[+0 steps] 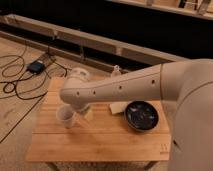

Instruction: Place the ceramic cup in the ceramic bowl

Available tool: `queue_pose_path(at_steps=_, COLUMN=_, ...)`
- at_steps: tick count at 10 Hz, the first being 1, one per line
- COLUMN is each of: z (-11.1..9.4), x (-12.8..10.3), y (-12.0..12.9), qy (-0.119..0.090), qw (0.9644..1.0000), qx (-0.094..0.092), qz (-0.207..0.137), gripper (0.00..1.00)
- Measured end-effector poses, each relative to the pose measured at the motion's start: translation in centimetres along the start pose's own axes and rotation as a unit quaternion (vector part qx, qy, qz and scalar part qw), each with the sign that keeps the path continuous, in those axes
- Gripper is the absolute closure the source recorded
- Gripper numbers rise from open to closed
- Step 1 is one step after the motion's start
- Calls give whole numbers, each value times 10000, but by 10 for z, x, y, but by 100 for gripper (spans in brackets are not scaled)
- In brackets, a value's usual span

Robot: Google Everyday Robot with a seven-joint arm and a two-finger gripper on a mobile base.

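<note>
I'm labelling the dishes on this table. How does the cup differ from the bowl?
The cup is off-white; the bowl is dark. The cup is narrow and taller for its width; the bowl is wide and shallow. The cup sits partly hidden under the arm, with the gripper right beside it; the bowl stands in full view, apart from the gripper. Both are round, upright and open-topped on the wooden table.
</note>
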Motion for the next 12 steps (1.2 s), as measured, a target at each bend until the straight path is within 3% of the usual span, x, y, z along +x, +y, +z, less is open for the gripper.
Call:
queue_pose_path(at_steps=2, z=5, x=-13, y=-11, qy=-29, qw=9994, qx=-62, qz=-348, gripper=33)
queue_pose_path(at_steps=6, z=19, x=-26, y=-21, qy=-115, qw=9973, qx=-175, qz=-701, gripper=33)
queue_pose_path(at_steps=9, z=42, x=-34, y=-32, qy=-294, qw=9967, qx=91, qz=-750, gripper=33)
queue_pose_path(at_steps=12, z=59, x=-33, y=-38, qy=-287, qw=9957, qx=312, qz=-826, gripper=33)
